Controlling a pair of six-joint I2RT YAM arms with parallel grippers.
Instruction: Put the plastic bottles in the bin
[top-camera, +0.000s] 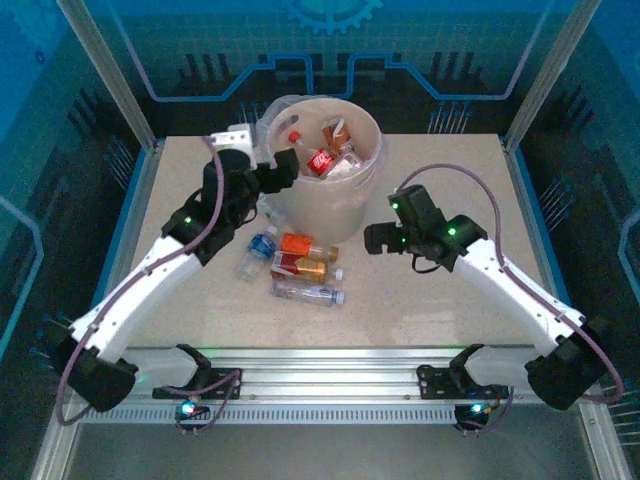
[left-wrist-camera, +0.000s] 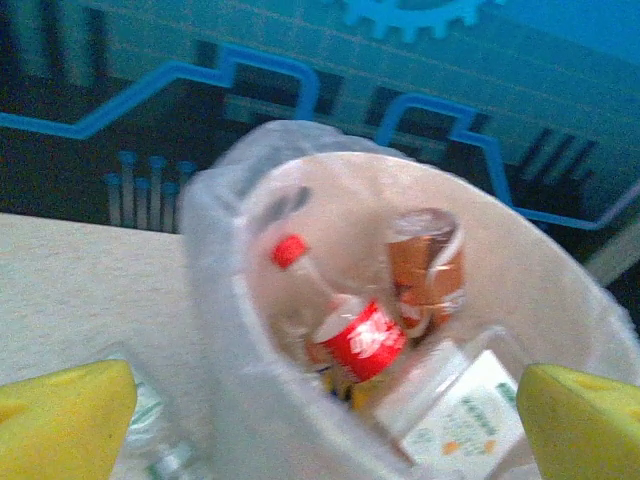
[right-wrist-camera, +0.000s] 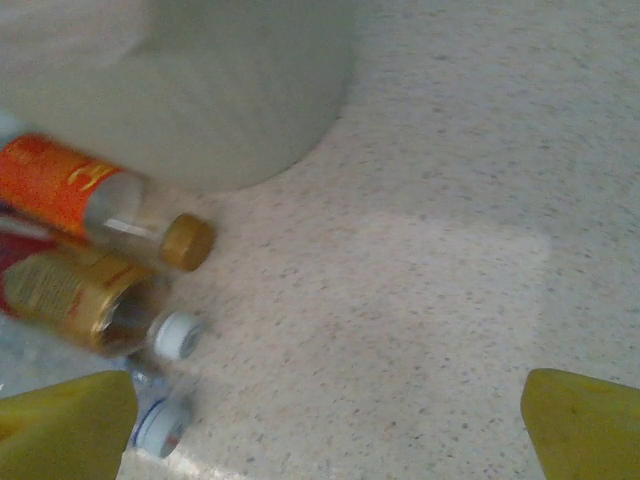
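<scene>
The beige-white bin (top-camera: 330, 205) stands at the back middle of the table. Inside it lie a red-labelled bottle (left-wrist-camera: 362, 338), a brown one (left-wrist-camera: 425, 265) and a white-green labelled one (left-wrist-camera: 460, 415). My left gripper (top-camera: 283, 172) hovers at the bin's left rim (left-wrist-camera: 250, 400), open and empty, its yellow fingertips (left-wrist-camera: 65, 420) wide apart. On the table in front of the bin lie an orange-labelled bottle (top-camera: 305, 245), a red-gold one (top-camera: 298, 266), a clear one (top-camera: 308, 292) and a blue-labelled one (top-camera: 262, 243). My right gripper (top-camera: 373, 238) hangs open and empty, to the right of these bottles.
In the right wrist view the bin wall (right-wrist-camera: 200, 90) rises at the upper left, with the orange bottle's gold cap (right-wrist-camera: 187, 241) and two pale caps (right-wrist-camera: 178, 335) close to my left fingertip (right-wrist-camera: 65, 425). Speckled tabletop (right-wrist-camera: 420, 300) lies below the jaws. Blue enclosure walls (top-camera: 100, 200) ring the table.
</scene>
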